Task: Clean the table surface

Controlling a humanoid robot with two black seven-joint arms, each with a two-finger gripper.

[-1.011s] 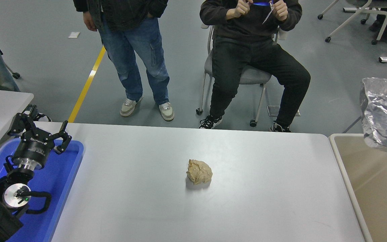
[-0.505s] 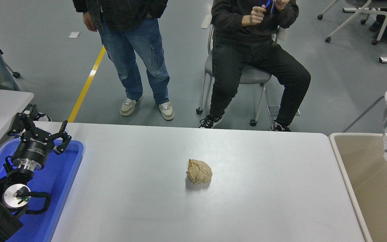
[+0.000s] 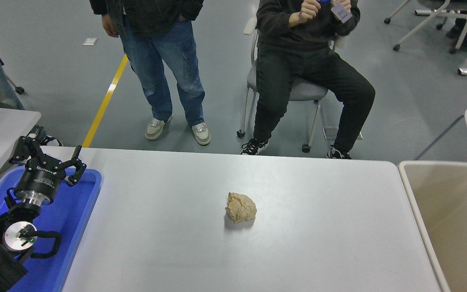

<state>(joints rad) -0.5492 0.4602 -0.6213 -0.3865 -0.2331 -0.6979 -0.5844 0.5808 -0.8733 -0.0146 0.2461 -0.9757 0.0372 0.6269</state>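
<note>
Crumpled paper ball (image 3: 240, 207) is sitting mid table surface (image 3: 318, 243), open room all around; my left gripper (image 3: 48, 158) is hanging spread-fingered over the blue tray (image 3: 77, 211), lettering unreadable.

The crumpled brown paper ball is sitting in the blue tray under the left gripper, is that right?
Not quite. In the head view the crumpled brown paper ball lies on the bare table surface, near its middle, well apart from the blue tray. The left gripper does hang over that tray.
</note>
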